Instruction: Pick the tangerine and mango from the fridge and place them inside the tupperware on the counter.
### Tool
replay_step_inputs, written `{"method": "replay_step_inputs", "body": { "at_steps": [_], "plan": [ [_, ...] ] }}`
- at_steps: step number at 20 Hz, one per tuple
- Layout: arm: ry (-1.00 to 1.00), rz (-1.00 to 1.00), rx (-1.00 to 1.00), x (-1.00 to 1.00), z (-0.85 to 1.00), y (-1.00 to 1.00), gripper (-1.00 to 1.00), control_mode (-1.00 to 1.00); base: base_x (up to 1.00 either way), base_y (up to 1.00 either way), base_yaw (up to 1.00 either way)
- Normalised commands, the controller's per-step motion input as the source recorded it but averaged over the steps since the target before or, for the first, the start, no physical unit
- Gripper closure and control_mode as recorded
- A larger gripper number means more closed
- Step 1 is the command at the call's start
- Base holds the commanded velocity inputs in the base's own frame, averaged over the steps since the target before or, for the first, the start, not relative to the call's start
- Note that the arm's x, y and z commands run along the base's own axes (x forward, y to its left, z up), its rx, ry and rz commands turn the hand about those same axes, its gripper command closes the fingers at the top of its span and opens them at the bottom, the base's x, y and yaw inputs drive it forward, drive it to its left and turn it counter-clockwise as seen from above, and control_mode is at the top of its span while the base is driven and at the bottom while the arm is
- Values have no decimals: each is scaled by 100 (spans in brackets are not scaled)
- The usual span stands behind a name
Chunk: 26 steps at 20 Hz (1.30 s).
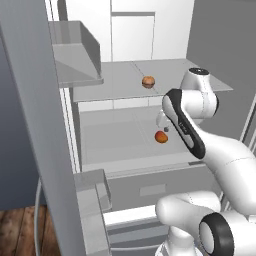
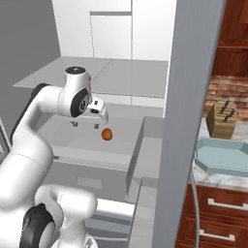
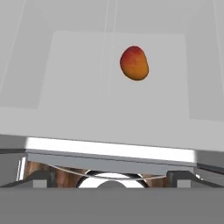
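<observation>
The fridge [image 1: 125, 30] stands open in front of me. An egg-shaped red-orange fruit, the mango [image 3: 134, 63] [image 1: 161, 136] [image 2: 107, 134], lies on the lower shelf [image 1: 115, 140]. A duller, flatter orange fruit, the tangerine [image 1: 148, 81], sits on the shelf above. My gripper [image 2: 86, 126] [image 3: 110, 178] hangs open over the lower shelf, a little short of the mango, with nothing between its fingers. The pale teal tupperware [image 2: 224, 156] rests empty on the marbled counter [image 2: 218, 180] beyond the right fridge door.
The left door [image 1: 35, 125] and right door [image 2: 186, 121] flank the arm closely, with grey door bins [image 1: 75, 55] [image 1: 92, 200] jutting inward. A wide drawer [image 1: 150, 190] sits below the shelf. A knife block [image 2: 222, 120] stands behind the tupperware.
</observation>
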Motion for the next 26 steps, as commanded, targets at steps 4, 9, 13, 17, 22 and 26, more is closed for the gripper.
{"method": "replay_step_inputs", "body": {
  "at_steps": [4, 9, 13, 17, 22, 26],
  "plan": [
    [-10, 0, 0, -4, -40, -12, -100, -100, 0, 0, 0],
    [-1, 0, 0, 26, -8, -13, -100, -100, 0, 0, 0],
    [0, 0, 0, 32, -3, -15, -100, -100, 0, 0, 0],
    [0, 1, 0, 33, -11, -8, -100, -100, 0, 0, 0],
    [4, 0, 0, 32, -24, 0, -100, -100, 0, 0, 0],
    [1, 0, 0, 25, -31, 0, -100, -100, 0, 0, 0]
  ]
}}
